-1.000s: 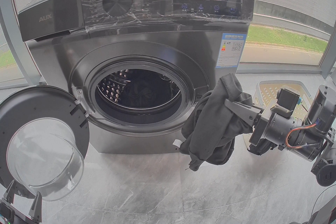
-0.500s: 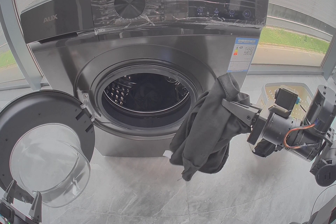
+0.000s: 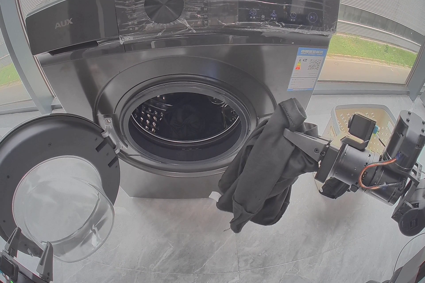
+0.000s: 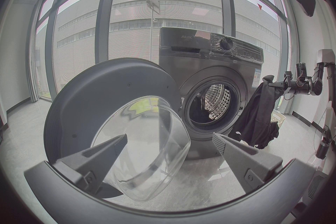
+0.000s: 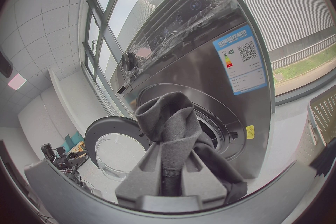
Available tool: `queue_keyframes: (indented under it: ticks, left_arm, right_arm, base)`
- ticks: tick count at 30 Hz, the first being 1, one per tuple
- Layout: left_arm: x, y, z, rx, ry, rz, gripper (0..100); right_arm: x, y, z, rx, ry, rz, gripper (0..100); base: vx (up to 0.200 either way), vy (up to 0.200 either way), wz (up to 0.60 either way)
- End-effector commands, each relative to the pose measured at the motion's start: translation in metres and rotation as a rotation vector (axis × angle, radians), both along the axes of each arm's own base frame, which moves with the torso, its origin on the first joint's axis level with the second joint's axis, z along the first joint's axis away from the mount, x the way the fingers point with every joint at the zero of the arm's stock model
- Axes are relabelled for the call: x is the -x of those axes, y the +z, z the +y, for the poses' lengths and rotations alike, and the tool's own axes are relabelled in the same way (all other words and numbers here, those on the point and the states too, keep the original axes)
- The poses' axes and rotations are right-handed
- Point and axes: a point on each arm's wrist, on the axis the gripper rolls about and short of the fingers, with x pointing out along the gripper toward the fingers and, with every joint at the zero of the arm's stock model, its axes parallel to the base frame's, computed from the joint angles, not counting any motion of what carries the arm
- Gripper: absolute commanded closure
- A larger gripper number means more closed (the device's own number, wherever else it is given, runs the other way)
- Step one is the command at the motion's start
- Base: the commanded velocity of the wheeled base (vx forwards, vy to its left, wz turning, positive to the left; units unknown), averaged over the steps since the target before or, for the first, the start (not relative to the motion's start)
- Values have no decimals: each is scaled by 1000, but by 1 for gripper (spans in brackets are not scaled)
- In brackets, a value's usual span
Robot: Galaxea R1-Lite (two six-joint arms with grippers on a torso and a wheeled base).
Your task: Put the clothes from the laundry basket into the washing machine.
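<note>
Your right gripper (image 3: pixel 288 134) pinches the dark garment (image 3: pixel 265 169), sunk slightly lower than half a second ago | garment hangs before the washing machine (image 3: pixel 199 58), right of its open drum (image 3: pixel 181 120) | your left gripper (image 4: pixel 169 136) spread wide, empty, near the open door (image 3: pixel 53 138)

One washer (image 3: pixel 177 54); one basket (image 3: pixel 341 119); one hanging garment (image 3: pixel 265 173)

The dark grey garment (image 3: pixel 265 164) hangs bunched in the air, its top fold pinched in my right gripper (image 3: pixel 290 134), just right of the washer (image 3: pixel 177 54) mouth. The washer's door (image 3: pixel 53 142) is swung wide open to the left. The pale perforated basket (image 3: pixel 343 111) sits on the floor at the washer's right.
</note>
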Motion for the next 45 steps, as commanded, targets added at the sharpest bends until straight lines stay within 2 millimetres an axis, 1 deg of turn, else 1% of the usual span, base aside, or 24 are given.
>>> queue_keyframes:
  ticks: [1, 6, 10, 16, 26, 29, 32, 35, 38, 42, 45]
  left_arm:
    - [0, -4, 0, 1, 0, 0, 0]
    - [0, -4, 0, -1, 2, 0, 0]
    - [0, -4, 0, 1, 2, 0, 0]
    - [0, -4, 0, -1, 2, 0, 0]
    - [0, -4, 0, -1, 2, -2, 0]
    - [0, -4, 0, -1, 2, -2, 0]
    - [0, -4, 0, 1, 0, 0, 0]
    - [0, -4, 0, -1, 2, -2, 0]
    - [0, -4, 0, -5, 8, -3, 0]
    - [0, -4, 0, -2, 7, -3, 0]
    - [0, -5, 0, -5, 11, -5, 0]
  right_arm:
    - [2, -4, -4, 5, -11, 13, 100]
    - [1, -10, -12, 14, -37, 38, 100]
    - [-1, -11, -13, 16, -48, 41, 100]
    - [-1, -12, -14, 19, -59, 43, 100]
    - [1, -14, -14, 34, -56, 40, 100]
    - [6, -22, -15, 97, -72, 25, 100]
    - [8, -23, -14, 107, -93, 24, 100]
    - [13, -25, -9, 116, -119, 25, 100]
    - [18, -22, -8, 145, -143, -11, 100]
    - [25, -24, 0, 171, -109, -25, 100]
    - [34, -26, 11, 179, -65, -29, 100]
  base:
    - [0, 0, 0]
    - [0, 0, 0]
    - [0, 0, 0]
    - [0, 0, 600]
    - [0, 0, 0]
    - [0, 0, 0]
    - [0, 67, 0]
    - [0, 200, 0]
    - [0, 133, 0]
    - [0, 0, 0]
    - [0, 0, 0]
